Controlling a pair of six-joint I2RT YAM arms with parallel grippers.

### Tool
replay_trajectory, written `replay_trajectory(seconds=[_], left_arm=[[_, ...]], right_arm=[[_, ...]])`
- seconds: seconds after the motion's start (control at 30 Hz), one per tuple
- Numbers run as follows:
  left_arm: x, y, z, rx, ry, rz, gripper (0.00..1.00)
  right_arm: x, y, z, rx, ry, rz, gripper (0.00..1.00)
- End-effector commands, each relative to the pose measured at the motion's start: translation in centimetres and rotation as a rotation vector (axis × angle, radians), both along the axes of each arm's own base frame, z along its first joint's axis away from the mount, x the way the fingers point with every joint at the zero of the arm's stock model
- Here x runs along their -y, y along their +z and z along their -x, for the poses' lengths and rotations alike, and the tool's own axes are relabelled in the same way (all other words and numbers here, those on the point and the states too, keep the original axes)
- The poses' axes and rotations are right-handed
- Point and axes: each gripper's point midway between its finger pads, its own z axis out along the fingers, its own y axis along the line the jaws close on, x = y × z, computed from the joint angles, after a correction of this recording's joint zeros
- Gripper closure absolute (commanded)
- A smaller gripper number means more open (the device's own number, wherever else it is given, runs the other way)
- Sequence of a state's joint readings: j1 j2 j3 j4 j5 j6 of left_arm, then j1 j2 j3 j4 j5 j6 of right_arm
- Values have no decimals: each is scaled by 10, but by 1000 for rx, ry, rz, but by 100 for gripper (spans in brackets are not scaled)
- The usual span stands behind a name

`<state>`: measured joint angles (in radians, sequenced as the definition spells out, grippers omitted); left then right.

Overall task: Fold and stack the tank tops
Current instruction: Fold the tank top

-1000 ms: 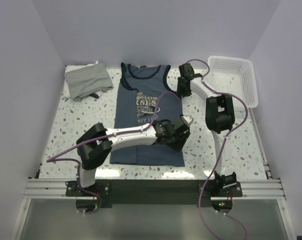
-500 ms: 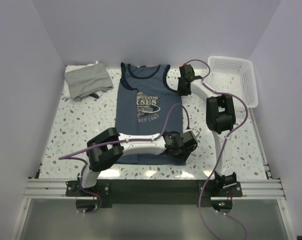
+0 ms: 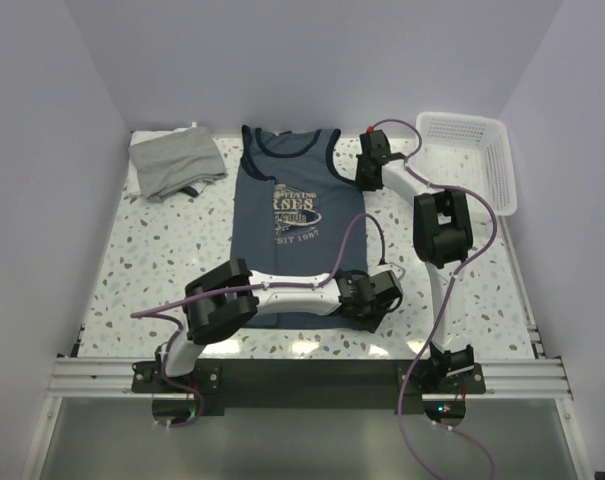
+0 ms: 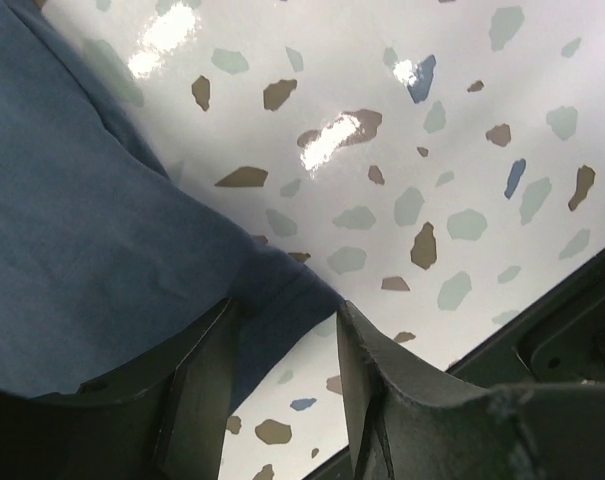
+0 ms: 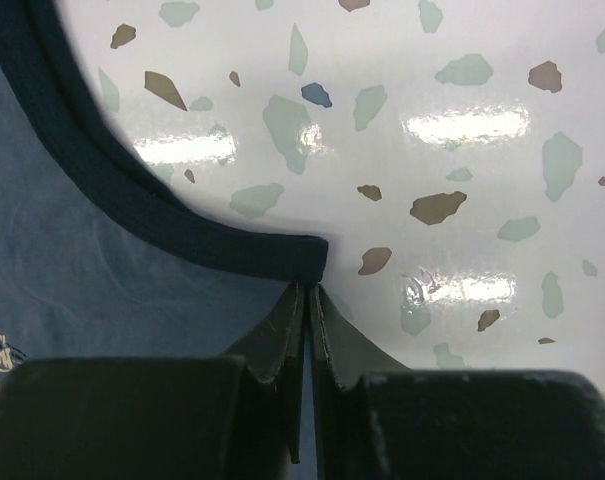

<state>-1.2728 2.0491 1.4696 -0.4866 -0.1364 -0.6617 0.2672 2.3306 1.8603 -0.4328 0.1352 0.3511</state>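
Cloth this soft and floppy we should grab by corners: on our blue top [image 3: 297, 230], flat on the table [image 3: 162, 250], right pincer [image 5: 308, 295] is pinched on the armhole edge, left pincer [image 4: 285, 315] sits apart around the bottom corner.

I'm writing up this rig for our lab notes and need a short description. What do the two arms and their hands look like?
The left arm and right arm match: white links between bulky black joint housings, with a purple cable running loosely along each. The left hand and right hand each have two dark, wedge-shaped fingers.
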Motion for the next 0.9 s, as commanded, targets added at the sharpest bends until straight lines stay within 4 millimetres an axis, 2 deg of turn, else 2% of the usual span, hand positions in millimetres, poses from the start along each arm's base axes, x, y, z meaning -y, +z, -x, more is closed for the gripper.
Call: replay_trajectory(seconds=[0.0,0.23,0.33,0.4,0.5,0.6,0.63,0.67,0.7,0.77,0.8,0.83,0.87], left_arm=[[17,8,-8,59,31,29,51],[12,-6,-9,114,44,-60,57],[7,-13,-5,119,45,-89,65],[5,-15,-1,117,42,-98,74],[4,-9,3,121,32,-88,87],[7,7,7,111,15,-36,94],[6,14,12,95,-1,-9,96],[12,21,15,91,-18,36,96],[8,20,19,77,-27,42,98],[18,39,27,50,-63,135,99],[12,36,32,35,-69,140,100],[13,50,36,22,-80,185,100],[15,55,38,22,-83,214,100]], right_arm=[[-1,11,3,14,0,-24,94],[-2,8,4,8,1,-34,94],[-1,8,4,10,0,-33,95],[-1,10,4,17,-3,-31,95],[3,11,4,16,-10,-22,95],[6,15,6,18,-21,-11,96],[9,19,6,23,-27,-10,97],[13,19,8,14,-35,-3,97],[18,18,11,9,-49,14,98],[27,24,16,6,-70,37,99],[32,22,21,-5,-81,48,99],[38,24,24,-5,-95,61,100],[44,33,25,13,-110,58,100]])
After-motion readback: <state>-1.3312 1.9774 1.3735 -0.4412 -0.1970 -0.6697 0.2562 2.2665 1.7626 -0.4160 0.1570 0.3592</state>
